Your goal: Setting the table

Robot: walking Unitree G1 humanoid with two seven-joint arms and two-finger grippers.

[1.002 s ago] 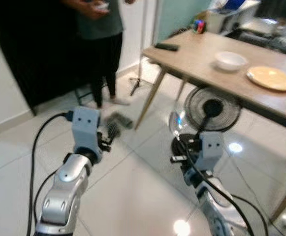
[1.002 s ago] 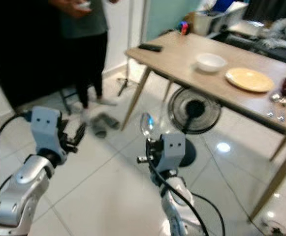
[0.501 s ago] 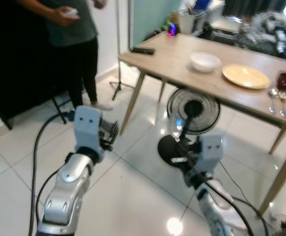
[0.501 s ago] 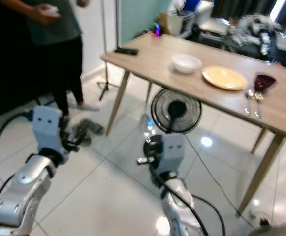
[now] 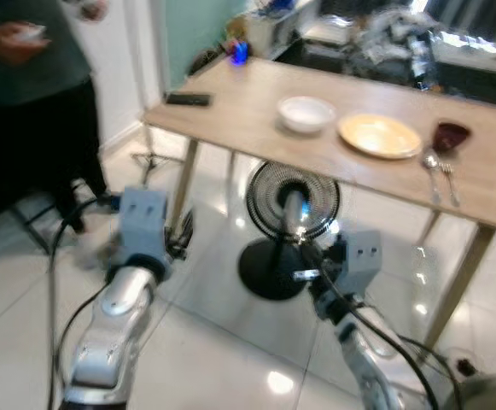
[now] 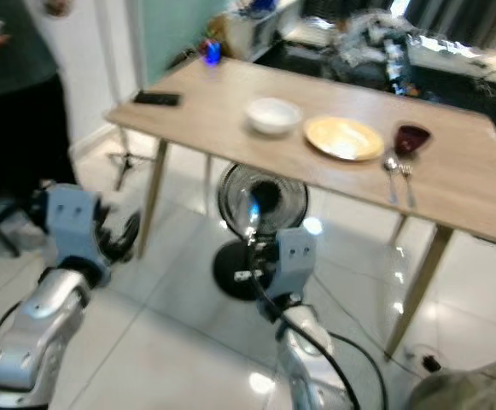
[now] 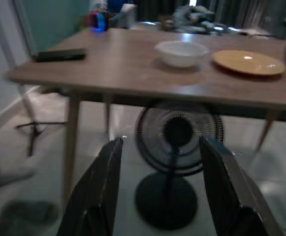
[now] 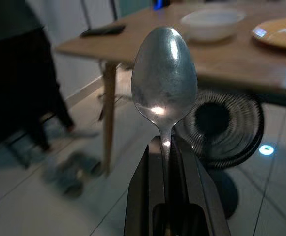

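My right gripper (image 8: 165, 143) is shut on the handle of a silver spoon (image 8: 164, 76), held upright in front of me (image 5: 294, 213). My left gripper (image 7: 160, 147) is open with nothing between its fingers, raised at my left (image 5: 182, 235). Ahead stands a wooden table (image 5: 248, 120). On it are a white bowl (image 5: 306, 113), a yellow plate (image 5: 379, 136), a dark red glass (image 5: 450, 137), and a spoon and fork (image 5: 435, 175) lying side by side. Both grippers are short of the table and higher than its top.
A black floor fan (image 5: 292, 195) stands under the table, just beyond the held spoon. A black remote (image 5: 188, 99) lies at the table's left end. A person (image 5: 26, 85) stands at the far left. Slanted table legs (image 5: 457, 282) reach the glossy tile floor.
The whole view has shifted, so the camera has moved: the table is now nearer and more central, and the person has slid to the left edge. Both arms keep their pose, spoon still held.
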